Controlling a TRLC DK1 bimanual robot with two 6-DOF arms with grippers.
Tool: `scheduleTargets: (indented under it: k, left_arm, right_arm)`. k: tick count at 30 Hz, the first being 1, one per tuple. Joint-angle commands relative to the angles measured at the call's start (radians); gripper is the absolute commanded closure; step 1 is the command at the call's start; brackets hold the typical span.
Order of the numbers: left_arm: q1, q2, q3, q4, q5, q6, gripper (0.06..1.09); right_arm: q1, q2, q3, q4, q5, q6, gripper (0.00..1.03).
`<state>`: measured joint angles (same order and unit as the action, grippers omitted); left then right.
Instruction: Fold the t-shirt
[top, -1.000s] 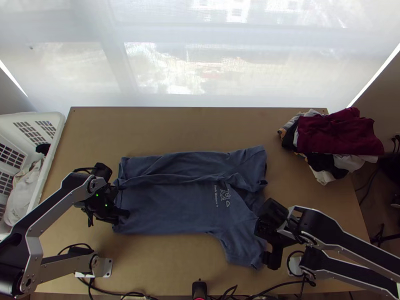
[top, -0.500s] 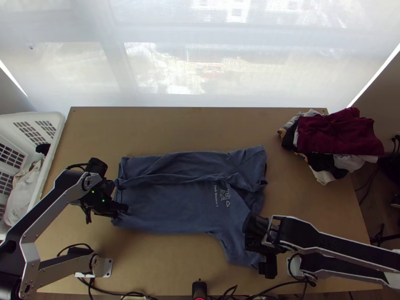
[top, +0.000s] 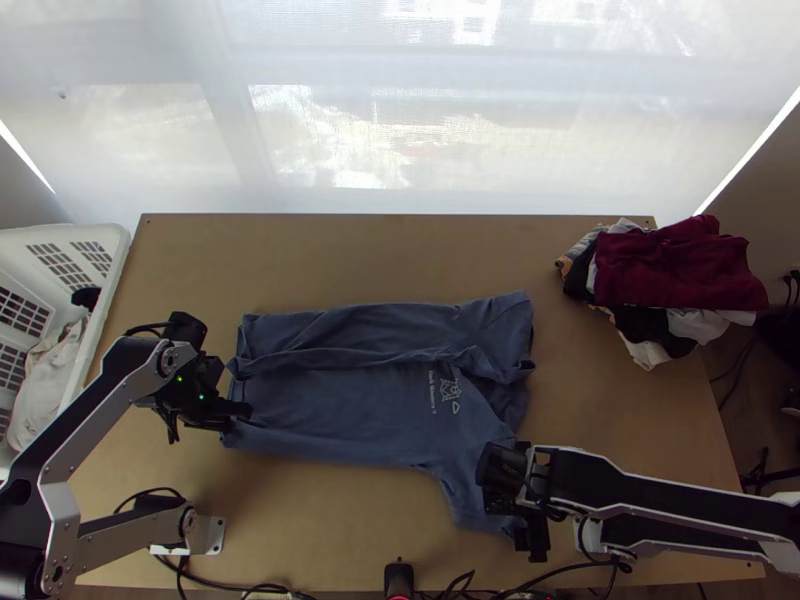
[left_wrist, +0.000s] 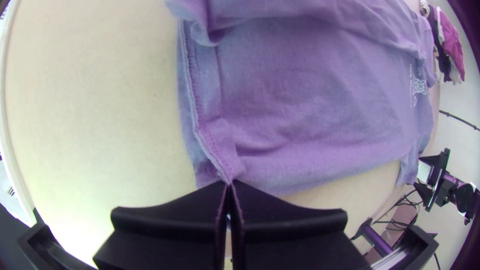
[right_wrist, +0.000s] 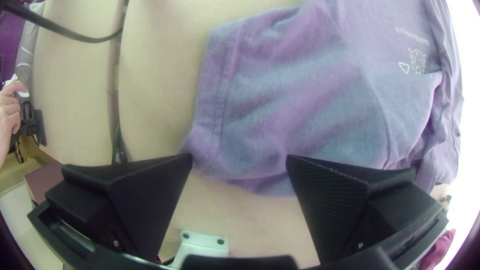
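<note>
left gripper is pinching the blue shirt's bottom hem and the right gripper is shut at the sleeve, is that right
Not quite: the right gripper is open, not shut. The right wrist view shows its fingers wide apart at the sleeve. The rest holds: the left gripper is pinching the bottom hem of the blue shirt.

Holds left arm (top: 100, 415) and right arm (top: 620, 478) angled inward from opposite sides.
Has left gripper (top: 242, 410) pinched, flat black fingers (left_wrist: 170, 222) tip to tip; has right gripper (top: 512, 500) spread, fingers (right_wrist: 145, 205) well apart.
</note>
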<state>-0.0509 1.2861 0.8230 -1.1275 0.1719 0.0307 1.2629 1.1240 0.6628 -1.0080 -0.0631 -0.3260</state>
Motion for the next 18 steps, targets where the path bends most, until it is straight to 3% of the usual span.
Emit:
scheduleTargets:
  k: [1,6,12,18]
  left_arm:
    - [0.017,0.012,-0.002,0.005,0.006,0.008,1.05]
    - [0.017,0.015,0.001,0.005,0.009,0.002,1.05]
    - [0.019,0.019,0.001,0.005,0.009,0.006,1.05]
    - [0.019,0.016,0.013,0.000,0.009,0.003,1.05]
  right_arm:
    - [0.016,0.003,-0.009,0.040,0.006,0.010,0.43]
    - [0.018,0.003,-0.003,0.069,0.006,0.004,1.00]
    - [-0.003,-0.027,0.009,0.066,0.009,0.015,1.00]
    - [-0.108,-0.093,0.037,0.062,0.031,0.010,1.00]
